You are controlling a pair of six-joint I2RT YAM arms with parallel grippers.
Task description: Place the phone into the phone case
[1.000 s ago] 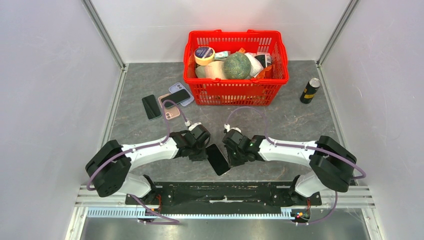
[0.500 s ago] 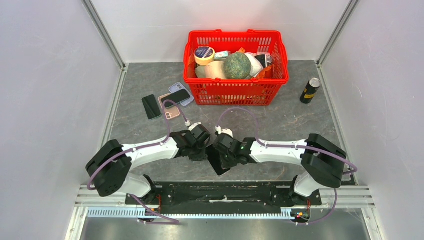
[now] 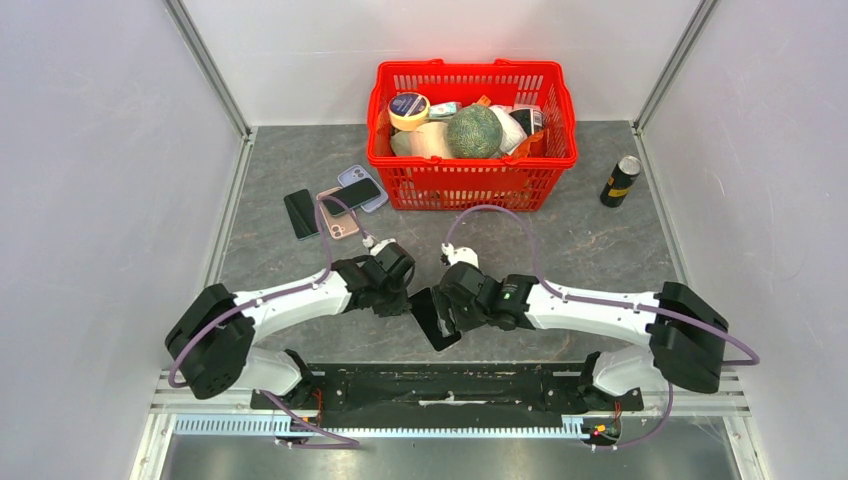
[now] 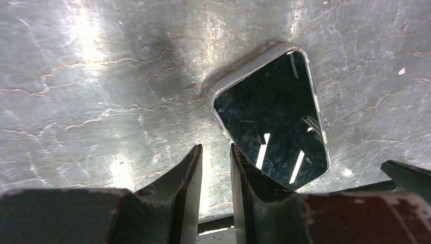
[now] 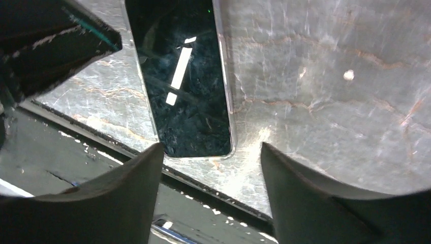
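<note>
Fingers of the left gripper [image 4: 216,150] stand a narrow slit apart, with only bare table [image 4: 101,101] showing between them. They hang just left of the phone [image 4: 272,122], beside one of its corners and gripping nothing. The phone lies flat and screen up, aslant near the table's front edge, with a clear case [image 4: 249,67] rimming it. At the phone's right the right gripper [image 5: 211,150] hovers with jaws wide, one finger on each side of the phone's short end, not closed on it. Well beyond the phone sits a red basket [image 3: 470,185].
</note>
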